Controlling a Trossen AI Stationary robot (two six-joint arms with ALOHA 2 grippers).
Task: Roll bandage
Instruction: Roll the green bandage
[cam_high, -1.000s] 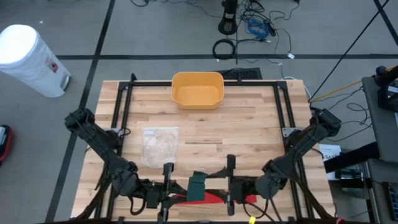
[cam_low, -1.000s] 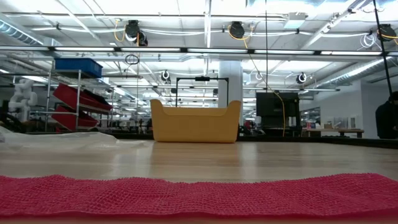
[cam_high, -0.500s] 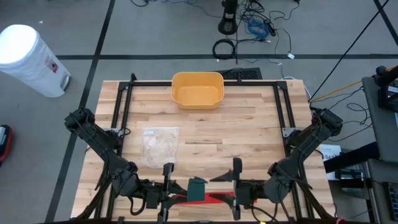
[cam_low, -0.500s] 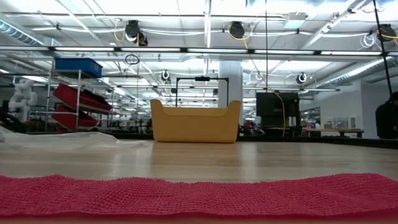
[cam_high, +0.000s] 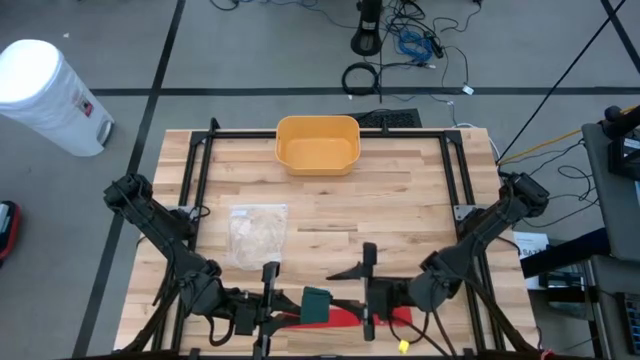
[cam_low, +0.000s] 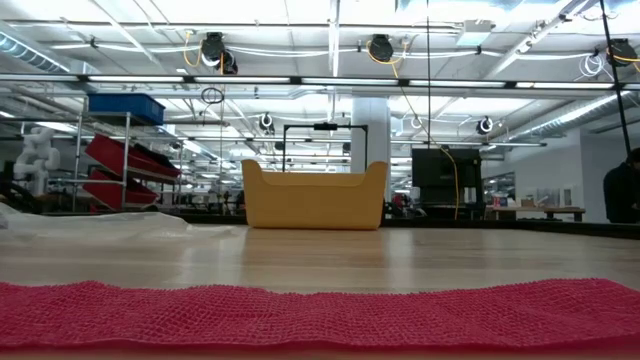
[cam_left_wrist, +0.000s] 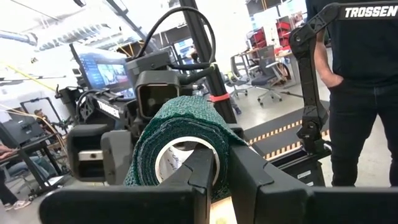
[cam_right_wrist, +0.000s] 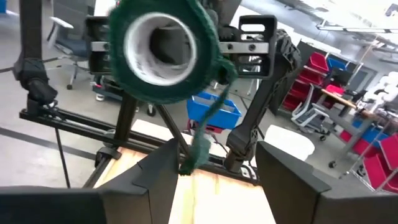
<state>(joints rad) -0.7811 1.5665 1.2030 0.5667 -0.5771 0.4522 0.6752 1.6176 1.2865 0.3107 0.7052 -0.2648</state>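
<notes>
Knitted red bandage (cam_low: 320, 312) lies flat along the wooden surface's (cam_high: 400, 215) near edge. Above it, the left gripper (cam_left_wrist: 219, 163) has its fingers clamped on a green bandage roll (cam_left_wrist: 180, 144) with a white core. Facing it, the right gripper (cam_right_wrist: 214, 165) stands open, empty. Farther back sits a rounded yellow plastic tub (cam_high: 317, 144).

arms (cam_high: 150, 215) – dark, six-joint, black cables | fingers (cam_left_wrist: 199, 171) – matt black, blocky | robot's arm – white TROSSEN lettering

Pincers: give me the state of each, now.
Left pincer: shut on the green bandage roll.
Right pincer: open, holding nothing; the roll's loose tail hangs between its fingers.
</notes>
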